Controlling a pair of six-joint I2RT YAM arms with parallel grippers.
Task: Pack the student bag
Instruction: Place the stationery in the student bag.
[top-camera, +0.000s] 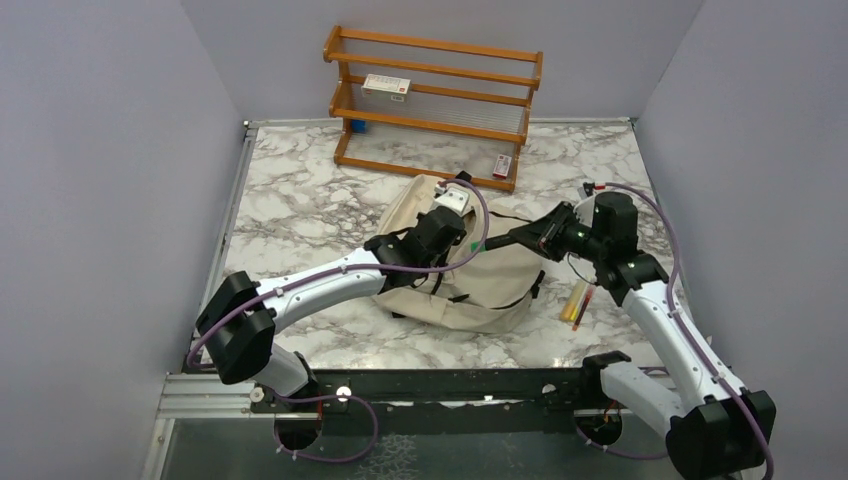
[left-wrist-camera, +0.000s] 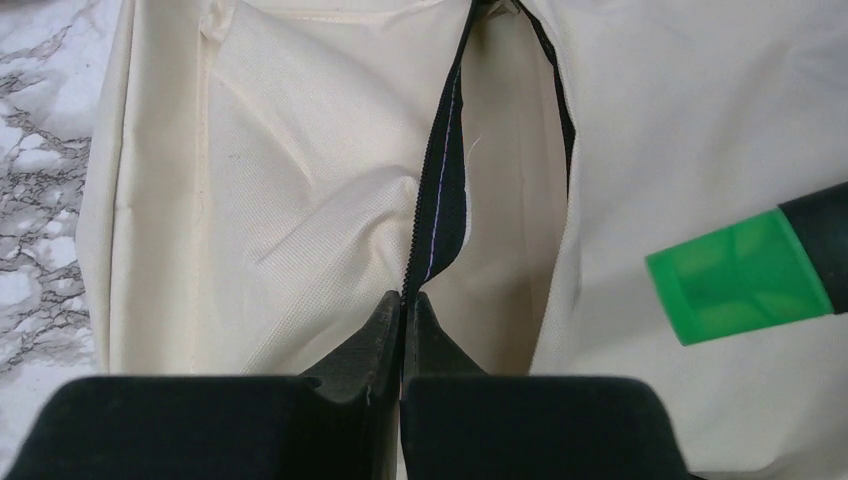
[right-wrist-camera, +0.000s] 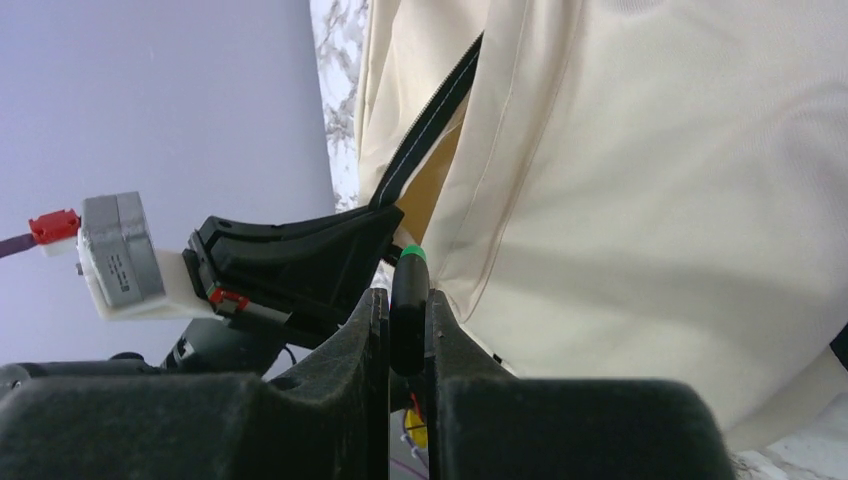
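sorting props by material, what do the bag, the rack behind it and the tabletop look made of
Student bag: cream woven cloth, matte; weave and soft creases show. Rack: orange-brown wood, probably varnished, by its slight sheen. Tabletop: white with grey veining, marble look; stone or printed laminate, unclear.

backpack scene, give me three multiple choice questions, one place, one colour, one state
1. Where is the wooden rack relative to the backpack? A) behind it, by the far wall B) between the arm bases C) on top of it
2. What colour is the end of the marker in the right tool? A) red B) green C) blue
3. What is the left tool doing? A) wide open B) shut on the backpack's zip edge C) holding a box
Answers: 1 A, the top view shows the rack beyond the backpack; 2 B, a green end shows in the left wrist view; 3 B, it pinches the zip edge.
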